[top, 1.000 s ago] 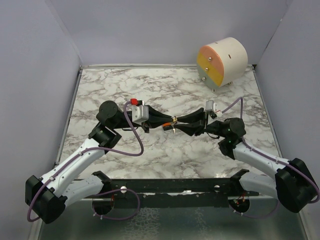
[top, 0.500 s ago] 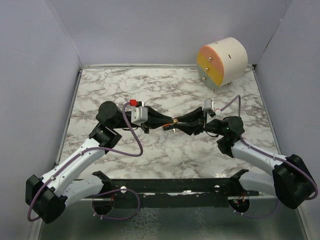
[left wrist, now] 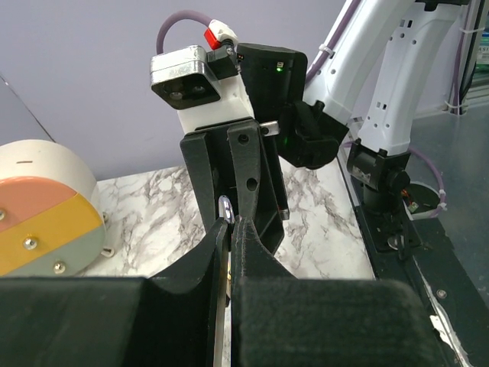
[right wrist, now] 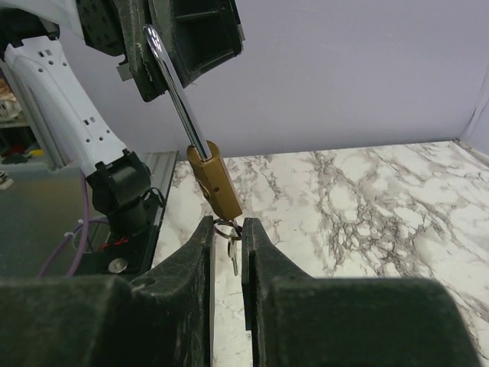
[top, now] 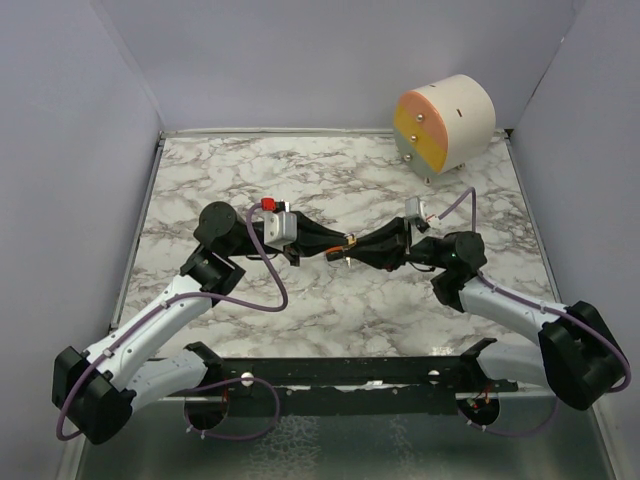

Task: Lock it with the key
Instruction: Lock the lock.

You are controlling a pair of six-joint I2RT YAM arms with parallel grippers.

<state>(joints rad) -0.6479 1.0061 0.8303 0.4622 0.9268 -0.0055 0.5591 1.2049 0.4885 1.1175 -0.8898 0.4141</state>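
The left gripper (left wrist: pixel 231 229) pinches the silver shackle (right wrist: pixel 172 84) tight. The right gripper (right wrist: pixel 228 248) is nipped narrow on the key ring (right wrist: pixel 227 226), a key (right wrist: pixel 233 258) dangling. The brass padlock (right wrist: pixel 215 183) hangs between them, well apart from the striped drum (top: pixel 445 122).

We see a white marble-veined tabletop (top: pixel 300 170) with dark grey streaks, closed in by plain lilac walls (top: pixel 300 60) at the back and on both sides. In its far right corner a cream drum (top: pixel 445 122) lies on its side on small feet, close to the back wall. Its flat face is turned toward the near left and is banded pink, yellow and pale grey-green from top to bottom, with small screws set in it.
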